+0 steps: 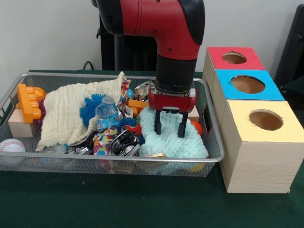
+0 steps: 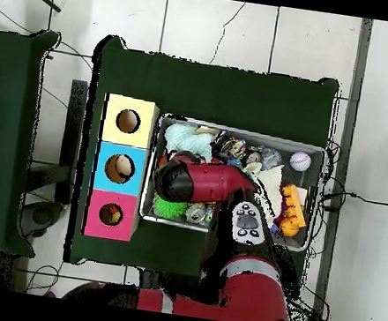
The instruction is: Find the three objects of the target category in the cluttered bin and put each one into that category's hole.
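1. The bin (image 1: 211, 118) is a silver wire-mesh basket on the green surface (image 1: 142, 204), packed with clutter; the hand (image 1: 170, 127) hangs inside it, towards the end nearest the wooden boxes.
2. The hole (image 1: 234, 58) is the round opening in the red-faced box (image 1: 249, 61), beyond and to the side of the hand in the front view, outside the bin. In the overhead view a yellowish thing shows down inside it.
3. The hand's two dark fingers (image 1: 183, 124) are spread apart, pointing straight down, with nothing between them. Their tips sit at a mint-green knitted cloth (image 1: 173, 140); whether they press into it I cannot tell.
4. Just beside the hand, on the box side, an orange ball (image 1: 196, 127) peeks out from behind the mint cloth.
5. On the hand's other side lie a small water bottle (image 1: 106, 113), a blue spiky toy (image 1: 91, 107) and a dark toy car (image 1: 124, 142).
6. Further that way a cream knitted cloth (image 1: 66, 114) drapes over the clutter.
7. Well away from the hand, at the bin's opposite end, are an orange toy block (image 1: 28, 101) and a white baseball (image 1: 12, 146).
8. The blue-faced box (image 1: 273, 88) and yellow-faced box (image 1: 247, 147) stand in line with the red one.
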